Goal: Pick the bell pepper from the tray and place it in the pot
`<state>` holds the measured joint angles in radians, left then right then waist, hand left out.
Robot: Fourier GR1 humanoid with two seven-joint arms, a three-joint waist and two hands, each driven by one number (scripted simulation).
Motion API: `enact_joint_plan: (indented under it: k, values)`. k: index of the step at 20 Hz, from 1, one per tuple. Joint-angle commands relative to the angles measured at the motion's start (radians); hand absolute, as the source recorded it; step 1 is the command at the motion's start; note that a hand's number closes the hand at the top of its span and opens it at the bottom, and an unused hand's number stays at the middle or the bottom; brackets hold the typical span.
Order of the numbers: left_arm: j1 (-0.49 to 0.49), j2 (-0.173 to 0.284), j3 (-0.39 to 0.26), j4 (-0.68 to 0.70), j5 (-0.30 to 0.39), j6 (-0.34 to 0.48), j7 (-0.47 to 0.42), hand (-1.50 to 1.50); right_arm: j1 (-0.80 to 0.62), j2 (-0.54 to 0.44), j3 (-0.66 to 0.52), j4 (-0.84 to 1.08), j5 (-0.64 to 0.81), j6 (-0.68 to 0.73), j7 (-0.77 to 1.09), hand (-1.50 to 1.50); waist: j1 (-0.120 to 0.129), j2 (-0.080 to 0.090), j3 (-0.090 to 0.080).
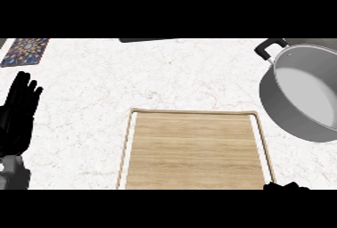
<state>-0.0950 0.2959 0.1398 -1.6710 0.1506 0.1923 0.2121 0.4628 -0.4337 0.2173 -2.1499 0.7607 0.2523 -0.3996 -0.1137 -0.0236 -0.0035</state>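
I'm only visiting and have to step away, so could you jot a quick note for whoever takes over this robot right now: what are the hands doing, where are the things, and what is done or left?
Left hand: open, fingers up, resting at the view's left edge, holding nothing.
Right hand: only a sliver shows at the lower edge by the tray's right corner; its fingers cannot be judged.
Tray: wooden, centre of the counter, nothing visible on it.
Pot: grey, at the right; the part of its inside that shows holds nothing.
Bell pepper: not visible anywhere.
Done or left: cannot tell; find the pepper first.
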Motion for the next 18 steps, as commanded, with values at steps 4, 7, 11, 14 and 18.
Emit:
enact_joint_plan:
  k: [4,7,11,14,18]
  values:
    - [-0.012,-0.019,-0.043,-0.035,-0.027,0.008,0.012,0.0,0.161,0.088,-0.294,-0.334,-0.3,-0.037,0.108,1.5,0.05,0.014,0.003]
    - [-0.021,-0.026,-0.041,-0.004,-0.018,-0.001,0.006,0.0,0.161,0.12,-0.403,-0.341,-0.429,-0.024,0.127,1.5,0.067,0.018,0.003]
    - [-0.104,-0.017,-0.04,0.034,-0.012,-0.012,0.023,0.0,0.074,0.081,-0.604,-0.284,-0.561,0.01,0.181,1.5,0.085,0.023,0.003]
    - [-0.078,-0.045,-0.073,0.04,-0.036,-0.016,-0.005,0.0,0.016,0.014,-0.744,-0.214,-0.724,0.081,0.24,1.5,0.099,0.023,0.003]
    - [-0.091,-0.069,-0.082,0.044,-0.053,-0.005,-0.016,0.0,-0.133,-0.078,-0.844,-0.088,-0.846,0.113,0.348,1.5,0.11,0.024,0.003]
